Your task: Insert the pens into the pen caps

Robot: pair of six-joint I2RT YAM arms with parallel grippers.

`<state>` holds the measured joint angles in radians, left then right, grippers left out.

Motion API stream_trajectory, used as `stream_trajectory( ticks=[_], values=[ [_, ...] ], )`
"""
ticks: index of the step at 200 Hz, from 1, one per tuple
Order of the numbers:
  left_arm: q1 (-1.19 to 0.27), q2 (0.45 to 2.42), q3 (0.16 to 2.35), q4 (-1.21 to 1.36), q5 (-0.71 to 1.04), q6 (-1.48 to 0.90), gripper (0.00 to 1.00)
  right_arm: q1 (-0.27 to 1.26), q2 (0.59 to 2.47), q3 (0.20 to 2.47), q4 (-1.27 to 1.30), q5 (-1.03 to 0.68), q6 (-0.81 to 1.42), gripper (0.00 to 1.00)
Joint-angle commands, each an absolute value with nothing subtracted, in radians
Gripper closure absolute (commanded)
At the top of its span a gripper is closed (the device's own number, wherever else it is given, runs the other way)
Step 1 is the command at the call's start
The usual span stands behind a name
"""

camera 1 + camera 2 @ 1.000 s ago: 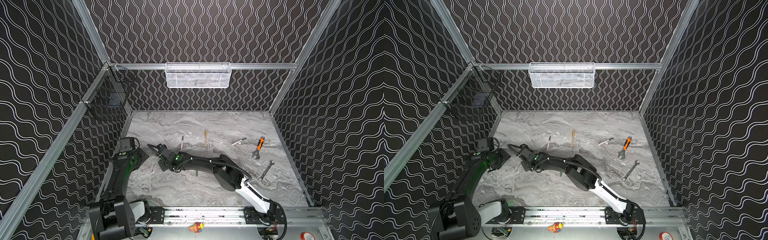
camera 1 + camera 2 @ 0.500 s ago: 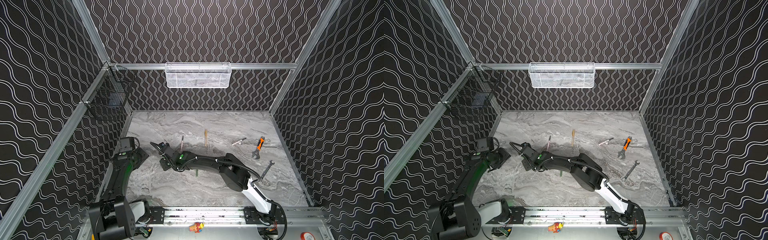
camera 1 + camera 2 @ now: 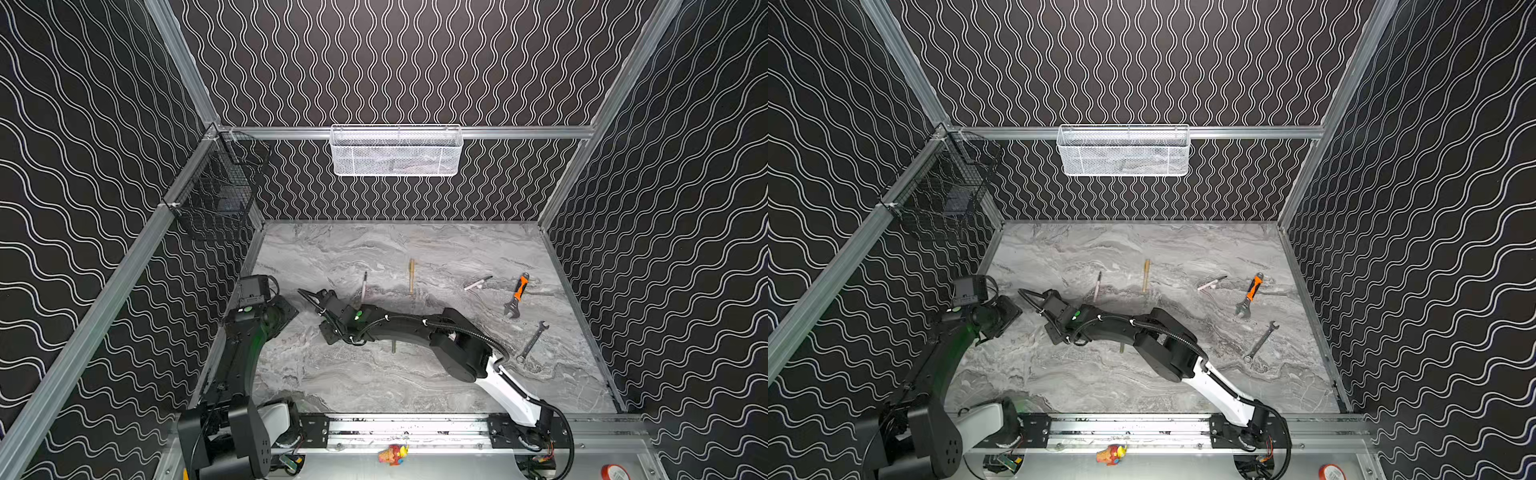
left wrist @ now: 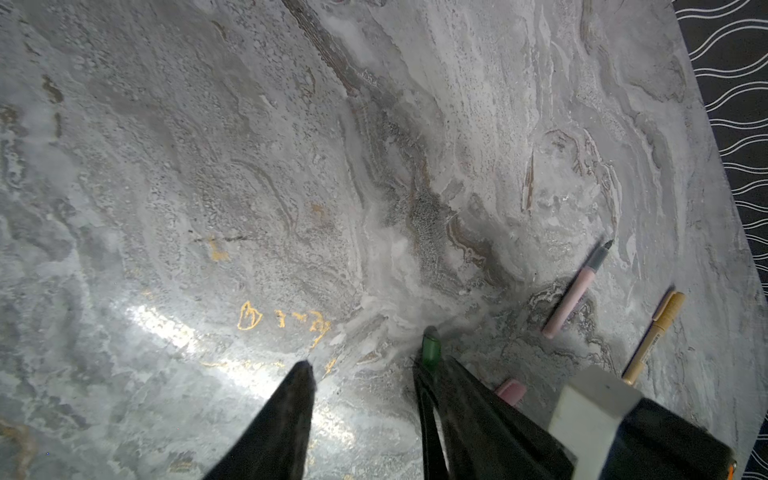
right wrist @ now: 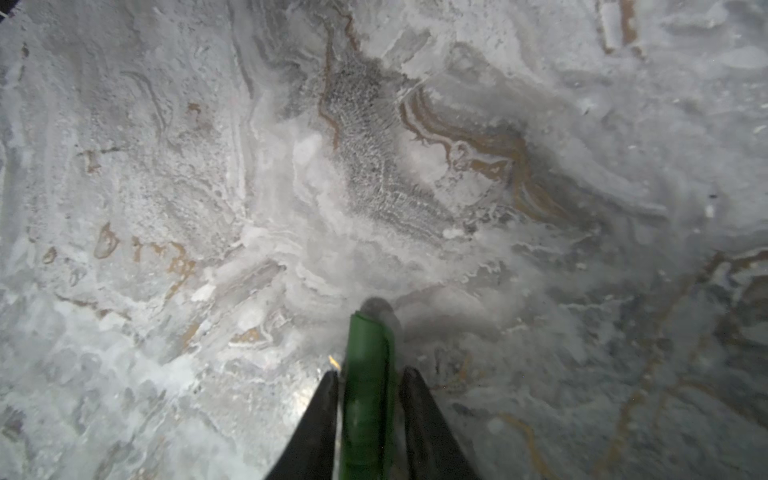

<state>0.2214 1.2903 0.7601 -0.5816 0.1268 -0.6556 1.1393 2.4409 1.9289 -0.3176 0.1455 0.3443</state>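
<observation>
Currently we pinch the dark green stubby plastic pen cap (image 5: pixel 368 353) in the right claw (image 5: pixel 370 372), close to the grey marbled surface (image 5: pixel 166 166); the left claw (image 4: pixel 361 370) stands spread and empty beside it. We judge the task early. The tan-gold stick pen (image 4: pixel 652 332) appears capped. The pale pink stick pen (image 4: pixel 575 291) lies bare, a short pale pink cap (image 4: pixel 511 390) loose nearby. The dark green stick pen (image 3: pixel 393 345), largely hidden, is not yet capped.

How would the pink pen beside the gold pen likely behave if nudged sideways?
The pink pen looks round and slim, so it would probably roll. Lying flat on the smooth marble table, it might also slide. Its straight barrel suggests it is stiff and light.
</observation>
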Motion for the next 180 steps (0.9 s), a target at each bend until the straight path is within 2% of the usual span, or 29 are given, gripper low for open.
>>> stream_trajectory(
  ticks=[1, 39, 180],
  values=[
    [0.222, 1.291, 0.762, -0.550, 0.135, -0.645, 0.48, 1.142, 2.449, 1.930, -0.361, 0.153, 0.360, 0.76],
    [0.222, 1.287, 0.761, -0.543, 0.144, -0.644, 0.48, 1.144, 2.426, 1.926, -0.359, 0.176, 0.368, 0.79],
    [0.222, 1.302, 0.755, -0.520, 0.174, -0.634, 0.48, 1.117, 2.234, 1.718, -0.255, 0.280, 0.368, 0.77]
  ],
)
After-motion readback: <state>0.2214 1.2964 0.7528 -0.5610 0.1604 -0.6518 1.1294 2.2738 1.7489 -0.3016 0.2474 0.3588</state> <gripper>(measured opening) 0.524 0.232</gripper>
